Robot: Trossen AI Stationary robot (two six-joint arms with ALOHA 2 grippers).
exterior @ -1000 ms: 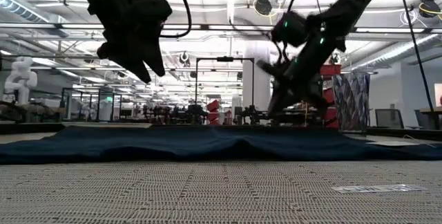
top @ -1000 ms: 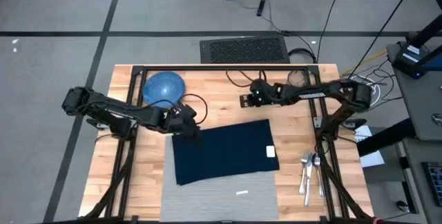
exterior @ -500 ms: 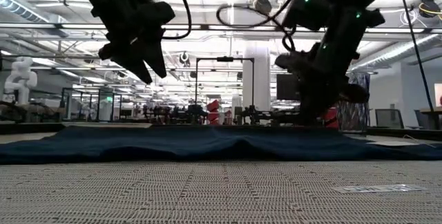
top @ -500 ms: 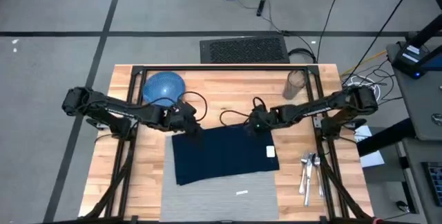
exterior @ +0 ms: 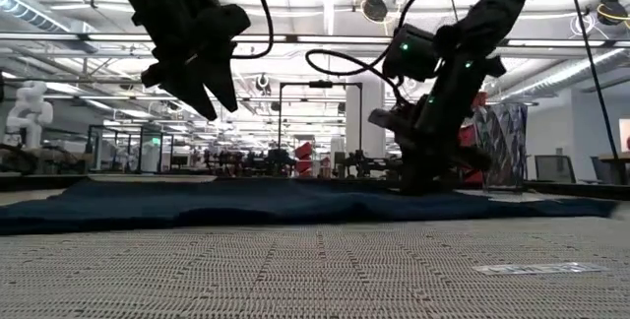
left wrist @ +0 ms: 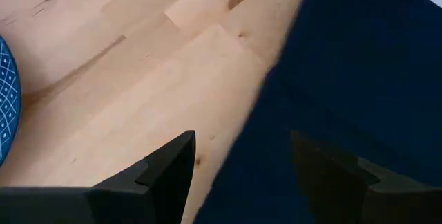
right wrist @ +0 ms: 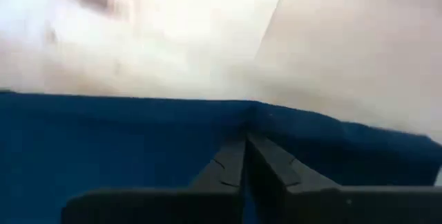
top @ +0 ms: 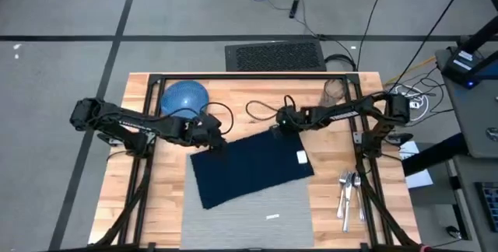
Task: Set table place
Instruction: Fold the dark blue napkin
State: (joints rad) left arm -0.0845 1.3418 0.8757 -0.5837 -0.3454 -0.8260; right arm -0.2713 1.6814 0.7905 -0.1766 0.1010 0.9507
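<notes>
Right gripper (top: 277,123) sits at the far edge of the dark navy napkin (top: 250,166); in the right wrist view its fingers (right wrist: 228,165) are pressed together with the napkin's edge (right wrist: 124,124) running right at their tips, so closed and apparently pinching the cloth. Low view shows the same gripper (exterior: 411,183) down at cloth level.

Left gripper (top: 218,145) hovers over the napkin's far-left corner, raised above the fabric in the low view (exterior: 202,102). Jaws spread apart, nothing between them; left wrist view shows bare wood and the napkin edge (left wrist: 331,79) in the gap.

Napkin lies skewed (rotated relative to the table edges), overlapping the far part of the grey placemat (top: 249,217), which sits at the near-centre of the table (top: 342,221). Small white tag (top: 301,157) on the napkin's right side.

Blue dish (top: 185,98) at the far-left corner. Glass (top: 333,91) far right. Cutlery (top: 348,191) on the wood right of the placemat
</notes>
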